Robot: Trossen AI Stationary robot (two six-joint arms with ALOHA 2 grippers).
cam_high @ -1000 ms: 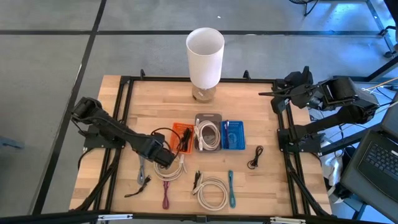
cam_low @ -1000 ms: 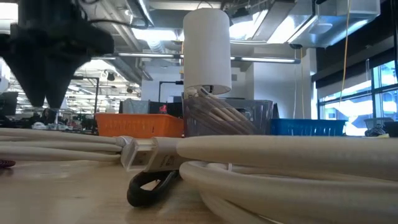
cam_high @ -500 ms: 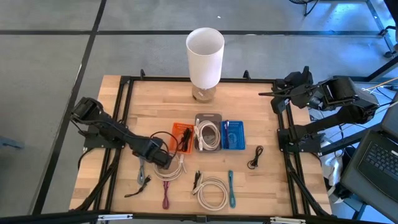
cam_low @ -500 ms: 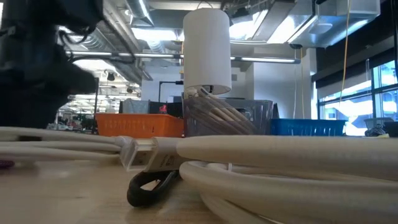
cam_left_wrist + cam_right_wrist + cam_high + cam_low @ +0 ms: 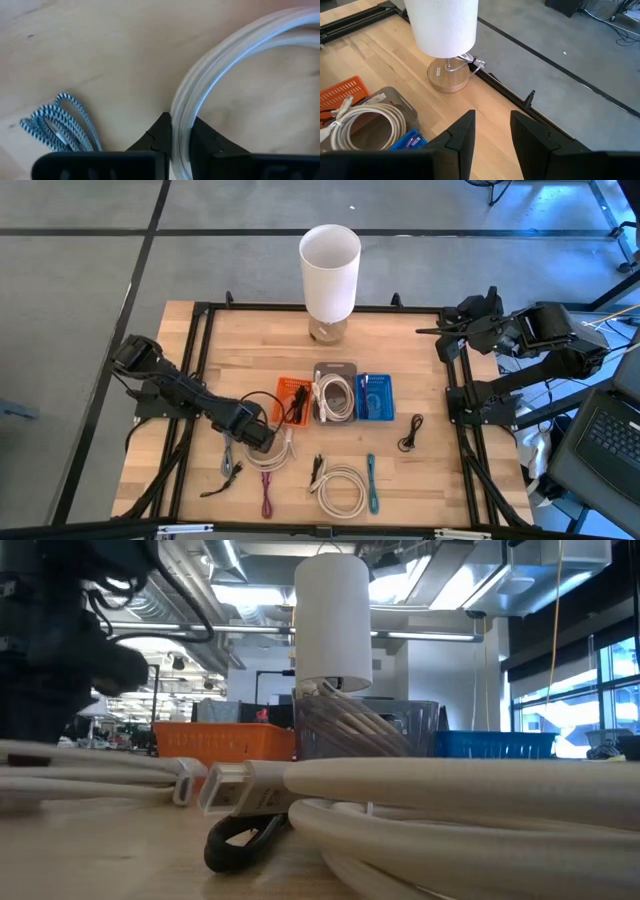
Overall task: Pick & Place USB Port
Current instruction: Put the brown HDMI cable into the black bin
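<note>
Left gripper (image 5: 268, 442) down at the table's front-left, just in front of the orange bin (image 5: 292, 397), fingers (image 5: 159, 135) pinched on the strands of a white cable coil (image 5: 277, 450); in the left wrist view those pale strands (image 5: 200, 85) run straight down between the two dark tips. Beside it on the wood, a small blue-and-white braided cable (image 5: 60, 122). Right gripper (image 5: 492, 132) parked off the table's back-right corner, raised above the frame rail, fingers apart with nothing between them, facing the white lamp (image 5: 329, 268) on its round wooden base at the back edge.

In a row at the table's middle: orange bin, grey bin (image 5: 335, 370) with a coiled white cable inside, blue bin (image 5: 376, 396). Toward the front: a second white coil (image 5: 342, 488), a teal cable (image 5: 371, 482), a purple cable (image 5: 267, 502), a grey cable (image 5: 227, 455); a small black cable (image 5: 409, 434) alone to the right of the bins. In the low view, thick white cable loops (image 5: 450, 785) across the foreground, a pale plug end (image 5: 230, 785) lying on the wood.
</note>
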